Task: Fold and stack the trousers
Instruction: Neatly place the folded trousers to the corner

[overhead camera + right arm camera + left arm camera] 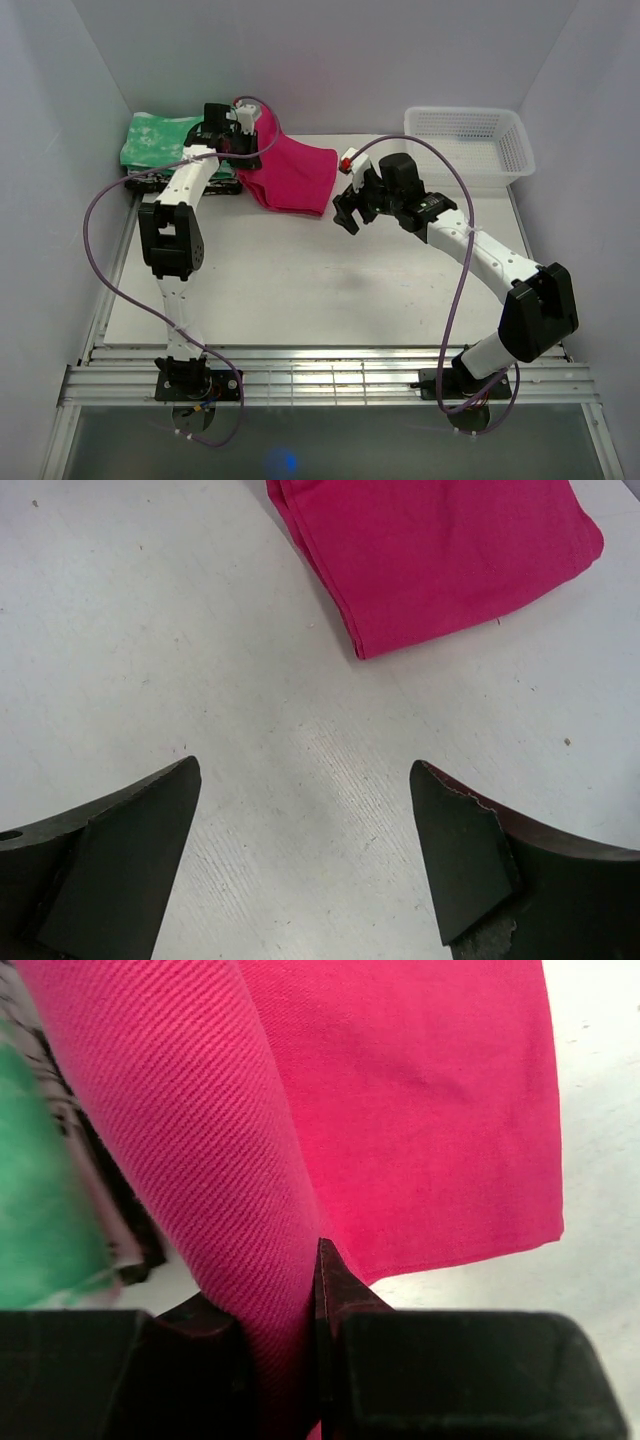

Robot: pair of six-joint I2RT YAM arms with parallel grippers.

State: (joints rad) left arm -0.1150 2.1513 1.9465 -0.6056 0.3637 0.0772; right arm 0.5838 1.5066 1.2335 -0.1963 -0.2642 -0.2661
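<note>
So the trousers (298,176) are folded up in the upper middle of the top view, partly lifted off the tabletop (300,290) right next to the green cloth (155,140) at upper left. The left pincer (275,1300) is clamped on a pink fold. The right pincer (305,830) is wide apart, hovering over bare tabletop just short of the trousers.

Two white-and-black robot arms stand side by side. The left arm (172,235) stretches forward with its elbow bent. Its left gripper (272,1295) is clamped on a fold of the trousers (420,1110), and the cloth runs up from between its fingers. The right arm (480,250) angles inward, wrist tipped down. Its right gripper (303,770) hangs with jaws spread wide, the trousers ahead of its fingertips and apart from them.
</note>
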